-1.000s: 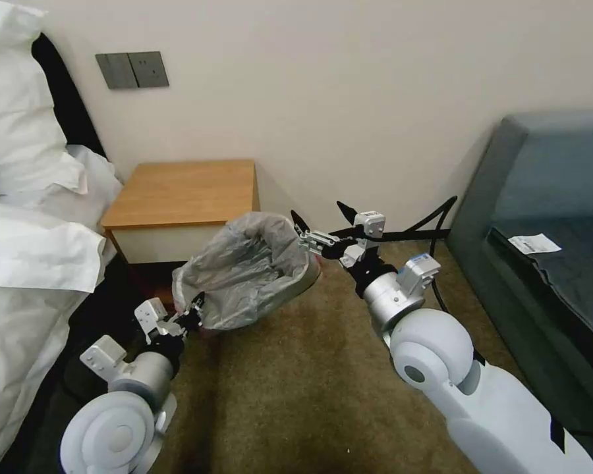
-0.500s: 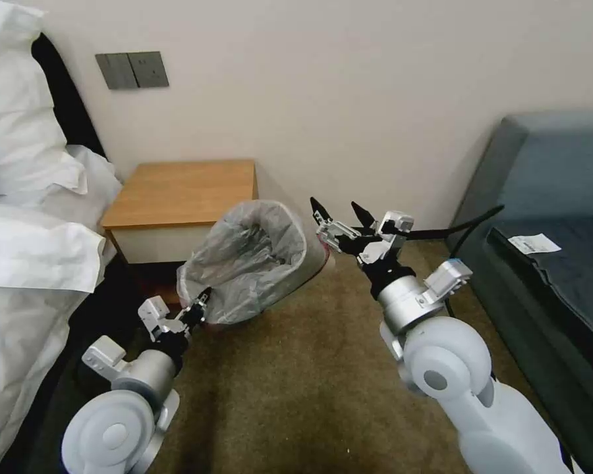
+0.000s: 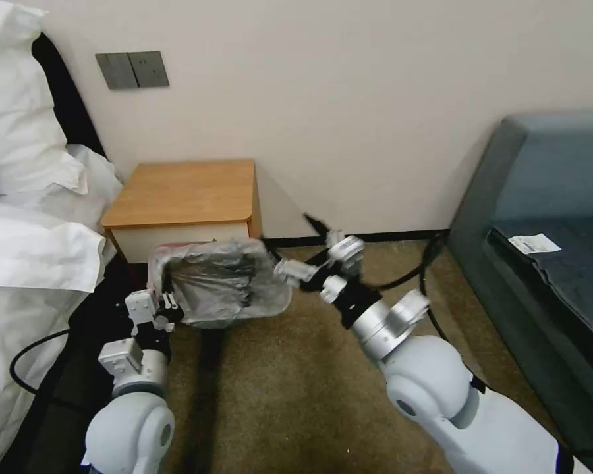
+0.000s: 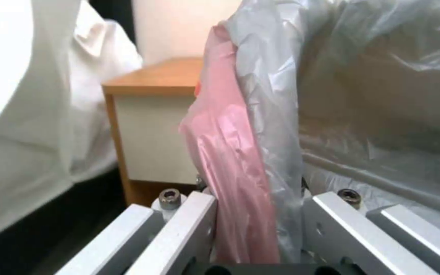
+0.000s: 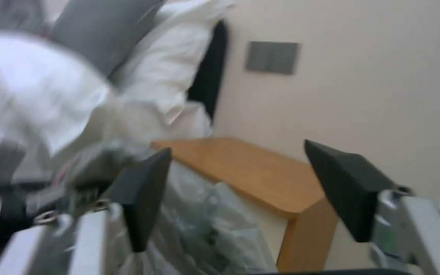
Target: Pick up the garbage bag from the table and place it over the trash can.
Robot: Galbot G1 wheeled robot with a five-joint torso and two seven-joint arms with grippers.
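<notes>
Carpet (image 3: 290,382) lies under both arms. Left hand (image 3: 167,304) pinches the bag (image 3: 221,289) by its pink edge — the bag spreads from it toward the right hand (image 3: 295,253), which is spread, just beside the bag, before the table (image 3: 178,191).

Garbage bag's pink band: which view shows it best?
The left wrist view: the pink band of the garbage bag runs between the left gripper fingers. The head view shows a thin red edge; the right wrist view shows blurred grey plastic.
</notes>
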